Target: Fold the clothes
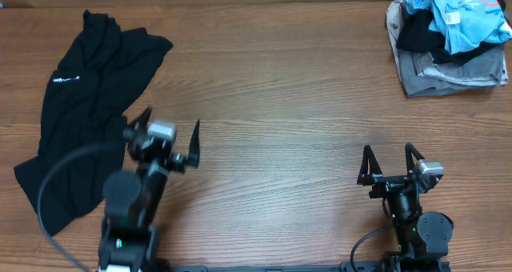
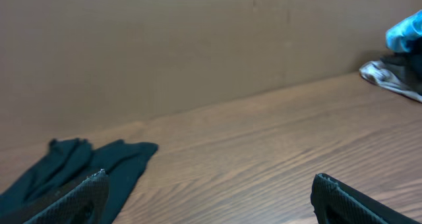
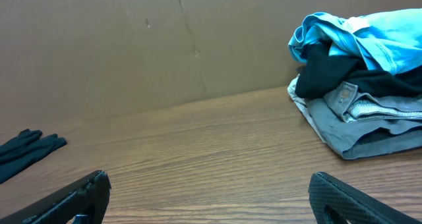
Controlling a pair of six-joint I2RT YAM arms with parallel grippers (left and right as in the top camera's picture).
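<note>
Light blue T-shirt [image 1: 488,24], black garment [image 1: 88,104]

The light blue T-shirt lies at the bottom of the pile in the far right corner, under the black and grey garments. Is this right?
No. The light blue T-shirt lies on top of that pile, over the black garment and grey garments; the right wrist view shows it.
</note>
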